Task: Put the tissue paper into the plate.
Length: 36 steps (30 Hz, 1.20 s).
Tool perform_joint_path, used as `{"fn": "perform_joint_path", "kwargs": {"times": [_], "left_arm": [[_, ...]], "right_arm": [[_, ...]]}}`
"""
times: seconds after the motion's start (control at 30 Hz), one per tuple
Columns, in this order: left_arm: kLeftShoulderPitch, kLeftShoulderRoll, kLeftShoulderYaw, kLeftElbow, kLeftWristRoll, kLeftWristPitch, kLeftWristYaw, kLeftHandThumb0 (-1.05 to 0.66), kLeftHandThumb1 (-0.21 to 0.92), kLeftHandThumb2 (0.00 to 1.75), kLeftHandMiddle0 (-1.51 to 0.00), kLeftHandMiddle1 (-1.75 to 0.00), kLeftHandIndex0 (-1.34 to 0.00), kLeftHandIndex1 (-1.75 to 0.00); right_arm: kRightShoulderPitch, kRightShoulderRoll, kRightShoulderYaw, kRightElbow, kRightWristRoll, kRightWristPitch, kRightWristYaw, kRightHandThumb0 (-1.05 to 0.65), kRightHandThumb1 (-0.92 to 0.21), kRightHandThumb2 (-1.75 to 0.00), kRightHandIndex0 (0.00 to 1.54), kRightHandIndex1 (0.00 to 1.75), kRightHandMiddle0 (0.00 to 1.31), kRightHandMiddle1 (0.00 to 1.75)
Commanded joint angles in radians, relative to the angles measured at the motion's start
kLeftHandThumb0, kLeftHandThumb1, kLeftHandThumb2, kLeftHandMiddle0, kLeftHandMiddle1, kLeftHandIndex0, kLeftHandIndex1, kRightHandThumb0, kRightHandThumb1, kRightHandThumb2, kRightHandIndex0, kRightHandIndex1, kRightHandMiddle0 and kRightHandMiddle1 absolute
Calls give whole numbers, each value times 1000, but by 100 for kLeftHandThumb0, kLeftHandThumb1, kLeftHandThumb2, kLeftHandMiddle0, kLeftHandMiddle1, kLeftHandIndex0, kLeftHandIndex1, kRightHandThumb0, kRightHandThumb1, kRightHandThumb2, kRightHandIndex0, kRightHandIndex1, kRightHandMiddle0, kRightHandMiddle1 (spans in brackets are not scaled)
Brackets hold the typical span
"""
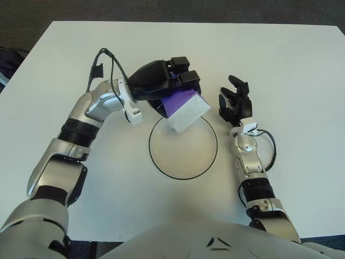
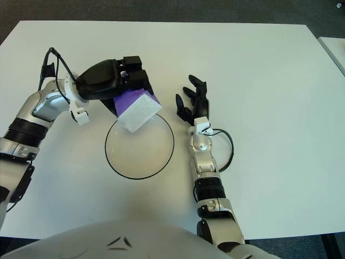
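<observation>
While gripping the purple-and-white tissue paper pack, the black left hand sits over the far rim of the round clear glass plate in the left eye view; fingers curled on the pack's purple end, white end tilted down over the plate's far part, whether it touches the glass can't be told. Plate lies mid white desk, toward the near edge. Black right hand shows just right of the plate, fingers spread and holding nothing, pointing to the far edge. Right eye view: same tissue paper pack clamped in left hand, overlapping the plate rim on its far side; right hand relaxed beside the plate's right side, apart from it. A black cable loops off the left wrist.
</observation>
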Motion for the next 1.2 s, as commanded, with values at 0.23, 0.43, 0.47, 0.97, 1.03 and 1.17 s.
{"fn": "perform_joint_path", "kwargs": {"times": [0.23,0.43,0.47,0.97,1.03,1.17], "left_arm": [[36,14,-29,-112,-104,59,-131,-45,37,125,-110,-175,-56,-175],[40,15,-33,-131,-116,43,-159,-44,38,123,-107,-175,-55,-175],[38,16,-34,-132,-115,37,-163,-44,38,123,-107,-175,-55,-175],[70,38,-47,-183,-143,16,-229,-44,39,122,-106,-175,-55,-175],[77,42,-43,-197,-140,24,-238,-44,39,122,-107,-175,-55,-175],[88,46,-37,-218,-138,34,-250,-44,40,121,-107,-175,-54,-175]], "right_arm": [[69,2,-7,111,-4,94,-17,-51,-81,-62,26,58,0,77],[68,-1,-4,111,-8,95,-22,-52,-82,-61,26,57,0,77],[67,0,-5,112,-7,95,-22,-52,-82,-61,26,57,0,77],[61,-1,-7,120,-13,104,-42,-54,-84,-58,26,54,0,76],[61,-2,-6,119,-14,108,-43,-54,-85,-57,27,54,0,76],[61,-4,-6,118,-17,112,-43,-54,-85,-57,27,54,0,77]]}}
